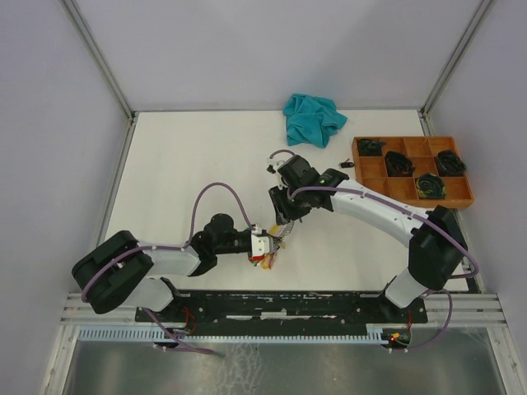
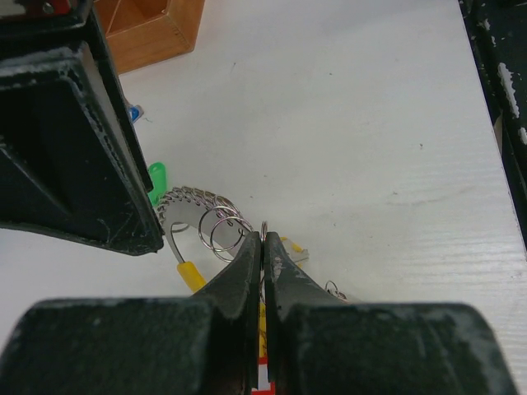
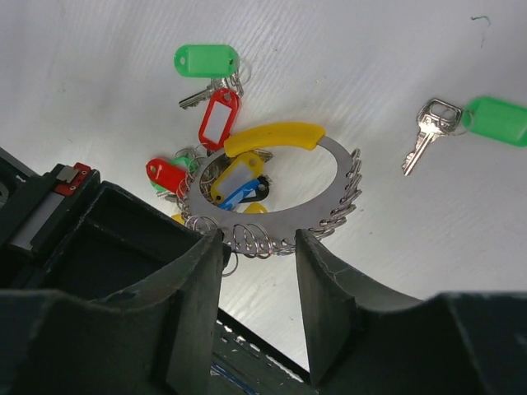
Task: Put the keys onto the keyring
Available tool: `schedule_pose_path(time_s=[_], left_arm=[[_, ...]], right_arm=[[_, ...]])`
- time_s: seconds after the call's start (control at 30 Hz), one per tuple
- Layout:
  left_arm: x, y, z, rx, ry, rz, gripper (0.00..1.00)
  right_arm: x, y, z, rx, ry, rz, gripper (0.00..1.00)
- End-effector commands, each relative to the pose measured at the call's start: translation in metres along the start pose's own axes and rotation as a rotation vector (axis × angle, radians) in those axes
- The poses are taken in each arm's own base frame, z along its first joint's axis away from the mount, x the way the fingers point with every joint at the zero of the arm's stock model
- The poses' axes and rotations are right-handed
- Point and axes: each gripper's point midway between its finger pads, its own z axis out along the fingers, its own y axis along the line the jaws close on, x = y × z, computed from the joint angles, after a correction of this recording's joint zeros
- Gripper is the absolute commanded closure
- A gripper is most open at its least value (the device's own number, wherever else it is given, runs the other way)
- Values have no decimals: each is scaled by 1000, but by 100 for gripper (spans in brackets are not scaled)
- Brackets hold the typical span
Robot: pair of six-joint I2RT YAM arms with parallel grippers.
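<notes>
The keyring (image 3: 329, 216) is a flat silver ring with a yellow sleeve, and several small split loops hang along its rim. Yellow, blue and red tags lie inside and beside it. My right gripper (image 3: 257, 239) stands open, its fingers still short of the ring's near rim and the loops there. My left gripper (image 2: 263, 239) is shut on a thin wire loop at the ring's edge, with yellow and red tags hanging under it. The keyring (image 2: 185, 204) shows left of its tips. A loose key (image 3: 424, 136) with a green tag lies to the right. A second green-tagged key (image 3: 206, 62) lies beyond the ring.
A teal cloth (image 1: 313, 118) lies at the back of the table. An orange compartment tray (image 1: 359, 156) holding dark items stands at the right. Both grippers meet at the table's middle front: my left gripper (image 1: 263, 244) and my right gripper (image 1: 286, 216).
</notes>
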Motion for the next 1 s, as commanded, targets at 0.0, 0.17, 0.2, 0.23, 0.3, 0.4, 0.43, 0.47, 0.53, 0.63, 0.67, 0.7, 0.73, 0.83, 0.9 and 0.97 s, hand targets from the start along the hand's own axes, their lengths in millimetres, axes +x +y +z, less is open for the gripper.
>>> schedule_pose_path(time_s=[0.0,0.17,0.2,0.23,0.3,0.4,0.43,0.47,0.53,0.63,0.67,0.7,0.73,0.83,0.9,0.97], left_arm=[[-8,7,4,-19,-24,68,97],[-9,6,5,-14,-25,68,97],[-8,6,5,-13,-24,68,97],[-8,6,5,-14,-23,69,97],[-8,6,5,-12,-23,68,97],[-7,6,6,-11,-21,67,97],[-7,6,6,-11,-21,67,97],[-6,5,6,-10,-19,68,97],[-5,5,7,-9,-16,66,97],[-4,6,7,-12,-10,65,97],[-4,5,6,-12,-7,66,97],[-4,6,6,-15,-6,66,97],[-3,6,6,-17,-4,65,97],[-4,6,6,-16,-5,64,97],[-4,7,7,-16,-5,63,97],[-4,7,7,-15,-6,59,97]], right_arm=[[-6,8,4,-55,13,6,52],[5,8,20,-83,68,24,56],[7,10,22,-98,75,24,57],[9,11,24,-110,83,23,57],[14,12,28,-119,104,23,58],[24,9,33,-117,138,24,59],[27,9,35,-126,148,26,60],[28,10,35,-134,154,25,63],[31,11,35,-143,160,24,66],[29,12,31,-156,148,16,69],[28,14,28,-165,143,11,72],[27,14,26,-171,138,9,73],[24,14,23,-177,129,4,76],[20,14,15,-194,101,-4,83],[16,16,12,-209,68,-9,87],[12,17,10,-218,35,-15,91]])
